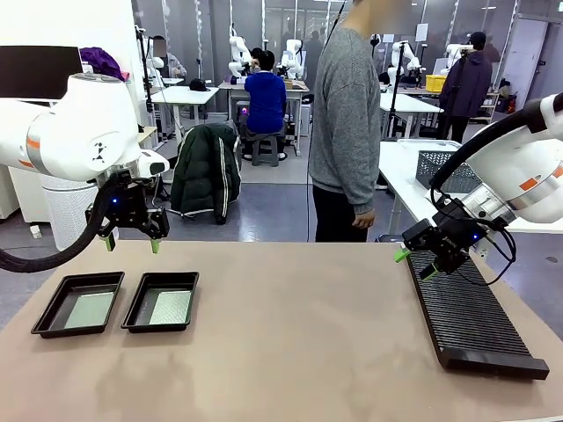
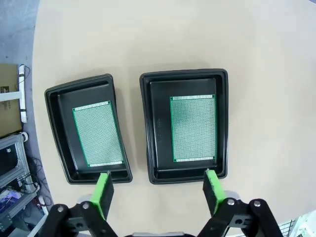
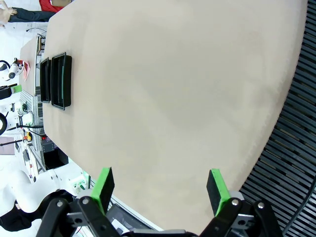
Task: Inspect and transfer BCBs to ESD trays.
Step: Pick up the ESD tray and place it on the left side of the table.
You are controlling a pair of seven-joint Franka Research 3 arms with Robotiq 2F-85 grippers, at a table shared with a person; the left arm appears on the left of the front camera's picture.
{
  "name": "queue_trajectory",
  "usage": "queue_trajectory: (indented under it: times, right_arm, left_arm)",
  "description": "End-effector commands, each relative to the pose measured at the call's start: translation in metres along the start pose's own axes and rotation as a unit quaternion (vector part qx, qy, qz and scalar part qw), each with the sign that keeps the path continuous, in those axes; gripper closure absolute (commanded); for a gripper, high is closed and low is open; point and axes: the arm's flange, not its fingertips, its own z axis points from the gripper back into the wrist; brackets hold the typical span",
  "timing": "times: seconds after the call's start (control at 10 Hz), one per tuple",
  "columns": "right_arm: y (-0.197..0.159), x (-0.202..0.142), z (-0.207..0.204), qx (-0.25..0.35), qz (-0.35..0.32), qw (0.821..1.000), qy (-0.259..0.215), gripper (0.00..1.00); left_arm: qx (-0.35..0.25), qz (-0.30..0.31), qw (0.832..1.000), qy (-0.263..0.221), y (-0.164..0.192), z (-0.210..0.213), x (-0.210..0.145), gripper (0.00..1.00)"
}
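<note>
At the left end of the beige worktop [image 1: 290, 343], two shallow black rectangular plastic ESD trays with raised sloping rims sit side by side, just apart: the outer tray [image 1: 54, 308] and the inner tray [image 1: 141, 303]. Each tray carries one thin, flat, green rectangular BCB with a paler speckled face — one board [image 1: 89, 309] in the outer tray, the other board [image 1: 170, 307] in the inner tray. Both boards lie flat on the tray floors, face up, which suits inspection from above and keeps them off the bare worktop.

The left end effector [image 1: 132, 239] hangs above the near edge of the trays with its fingers spread and nothing between them. Its wrist camera looks straight down on both trays, a pose that appears chosen for viewing the boards rather than grasping them.

In the front view, each board's long axis runs with the long axis of its tray, from the robot's side toward the person's side. In the left wrist view, the board in the outer tray is skewed slightly with its tray; the other board lies square.

The right end effector [image 1: 413, 261] is released and empty, poised at the far end of the long black ribbed slotted rack [image 1: 471, 321] on the right — apparently parked clear of the trays. No boards are visible in the rack slots, so the transfer is judged largely complete.
</note>
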Motion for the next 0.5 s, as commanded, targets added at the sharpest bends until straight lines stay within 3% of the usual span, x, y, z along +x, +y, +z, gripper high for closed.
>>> queue_trajectory:
  times: [0.0,0.4]
  right_arm:
    - [0.0010,-0.0001,-0.0007,-0.002,-0.006,1.000,-0.002,0.00]
    - [0.0010,-0.0001,-0.0007,-0.002,-0.006,1.000,-0.002,0.00]
  left_arm:
    - [0.000,0.000,1.000,0.000,-0.0002,-0.0004,-0.0007,0.03]
    - [0.000,0.000,1.000,0.000,-0.0002,-0.0004,-0.0007,0.03]
